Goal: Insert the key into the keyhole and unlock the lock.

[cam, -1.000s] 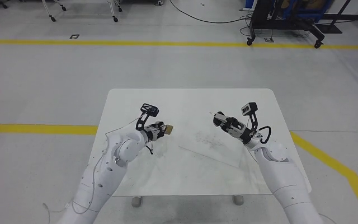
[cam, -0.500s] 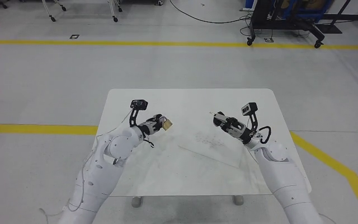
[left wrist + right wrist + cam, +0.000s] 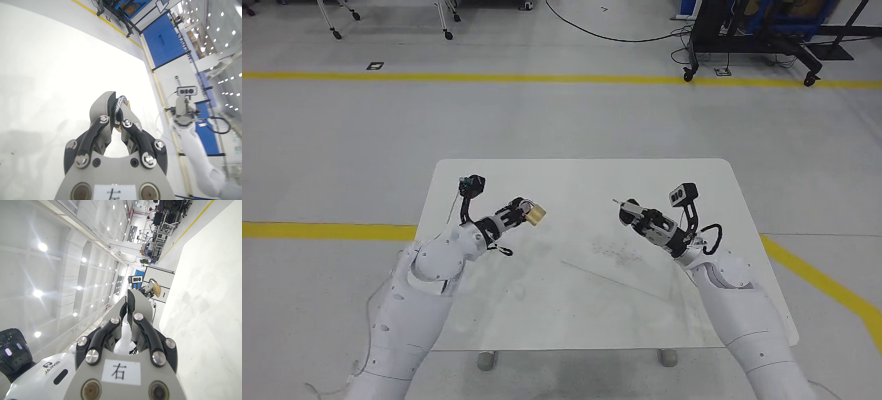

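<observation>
While the left gripper (image 3: 518, 214) clenches the silver shackle (image 3: 118, 102) of the small brass lock (image 3: 533, 212), its squarish body juts out beyond the fingertips, above the table's (image 3: 582, 310) 10 o'clock area. The right gripper (image 3: 628, 212) pinches the thin key (image 3: 617, 203), well apart at 3 o'clock from the lock.

Flaring ceiling lights (image 3: 38, 293), overexposed white table (image 3: 47, 66).
</observation>
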You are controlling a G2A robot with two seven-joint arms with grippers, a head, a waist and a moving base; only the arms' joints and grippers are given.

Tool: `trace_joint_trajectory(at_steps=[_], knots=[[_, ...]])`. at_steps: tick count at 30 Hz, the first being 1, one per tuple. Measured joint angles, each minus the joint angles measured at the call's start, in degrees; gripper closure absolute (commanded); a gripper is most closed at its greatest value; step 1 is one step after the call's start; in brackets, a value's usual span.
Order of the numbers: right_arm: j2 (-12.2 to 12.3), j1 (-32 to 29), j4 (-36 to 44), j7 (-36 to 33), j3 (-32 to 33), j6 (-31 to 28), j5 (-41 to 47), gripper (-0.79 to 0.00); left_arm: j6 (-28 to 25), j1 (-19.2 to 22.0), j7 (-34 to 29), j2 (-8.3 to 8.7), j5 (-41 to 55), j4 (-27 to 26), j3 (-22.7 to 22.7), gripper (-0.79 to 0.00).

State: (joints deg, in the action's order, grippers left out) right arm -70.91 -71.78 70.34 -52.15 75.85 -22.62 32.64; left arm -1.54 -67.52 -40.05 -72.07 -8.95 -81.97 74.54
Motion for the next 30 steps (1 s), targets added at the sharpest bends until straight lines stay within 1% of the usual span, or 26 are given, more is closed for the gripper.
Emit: trace_joint_trajectory(at_steps=[3, 6, 8, 10, 13, 19, 23, 30], knots=[[-1.36, 2.12, -2.1, 1.22, -4.51, 0.82, 3.97, 0.0, 2.81, 2.28, -6.98, -0.26, 18.59, 5.35, 1.95, 0.0], [-2.81, 4.59, -5.15, 3.04, -8.58, 0.02, 6.9, 0.0, 5.24, 4.38, -13.02, -0.53, 30.45, 9.68, 1.45, 0.0], [-3.62, 5.86, -6.85, 3.78, -10.48, -0.95, 8.7, 0.0, 6.82, 5.64, -15.88, -0.72, 34.7, 11.88, 0.58, 0.0], [-4.43, 7.0, -8.57, 4.64, -12.16, -2.76, 10.1, 0.0, 7.91, 7.11, -18.67, -0.88, 35.91, 13.74, -0.99, 0.0], [-5.29, 8.05, -10.3, 5.21, -13.74, -5.31, 11.18, 0.0, 8.21, 8.96, -21.86, -1.05, 33.72, 15.4, -3.77, 0.0], [-6.19, 9.17, -12.21, 5.12, -15.66, -6.7, 10.39, 0.0, 9.08, 10.84, -23.93, -1.73, 34.77, 18.15, -7.59, 0.0], [-6.62, 9.51, -12.36, 4.57, -16.71, -6.6, 9.81, 0.0, 10.03, 11.92, -24.7, -1.93, 36.7, 20.23, -8.3, 0.0], [-6.91, 9.19, -10.47, 1.71, -17.51, -5.58, 9.35, 0.0, 13.46, 13.96, -24.27, -1.75, 41.11, 25.01, -6.64, 0.0]])
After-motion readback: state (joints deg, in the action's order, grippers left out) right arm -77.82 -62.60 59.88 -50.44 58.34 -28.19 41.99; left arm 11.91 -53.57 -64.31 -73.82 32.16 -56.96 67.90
